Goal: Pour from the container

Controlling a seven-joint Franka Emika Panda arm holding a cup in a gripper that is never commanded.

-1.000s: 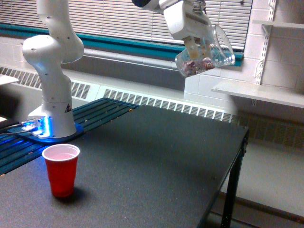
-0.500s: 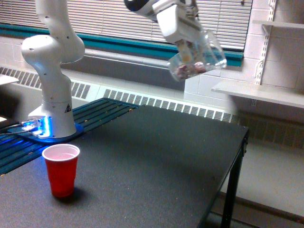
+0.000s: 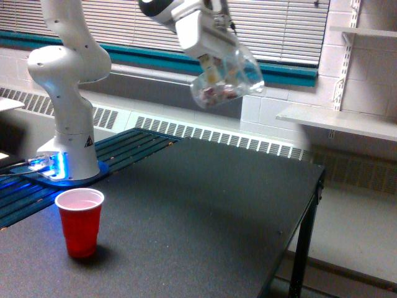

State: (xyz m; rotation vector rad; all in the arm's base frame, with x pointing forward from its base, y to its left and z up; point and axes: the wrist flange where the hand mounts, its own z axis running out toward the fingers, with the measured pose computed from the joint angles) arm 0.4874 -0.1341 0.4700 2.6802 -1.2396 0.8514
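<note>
One white tool [image 3: 214, 59] is pinching the clear rounded plastic container [image 3: 227, 78] with pinkish-brown pieces, tilted, high above the dark worktop [image 3: 205, 211]. Red plastic party cup [image 3: 80, 222] is standing upright near the worktop's front-left, well apart. Nothing is lying between them; the worktop's right edge is sitting open.

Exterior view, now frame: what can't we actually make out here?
- Gripper: fingertips sit behind the clear container; motion blur hides how they grip it.
- Container contents: pinkish-brown pieces show through the wall, but too small and blurred to identify or count.
- Red cup: the inside looks pale; whether it holds anything cannot be told from this angle.
- Arm: upper links are cut off by the top edge.
</note>
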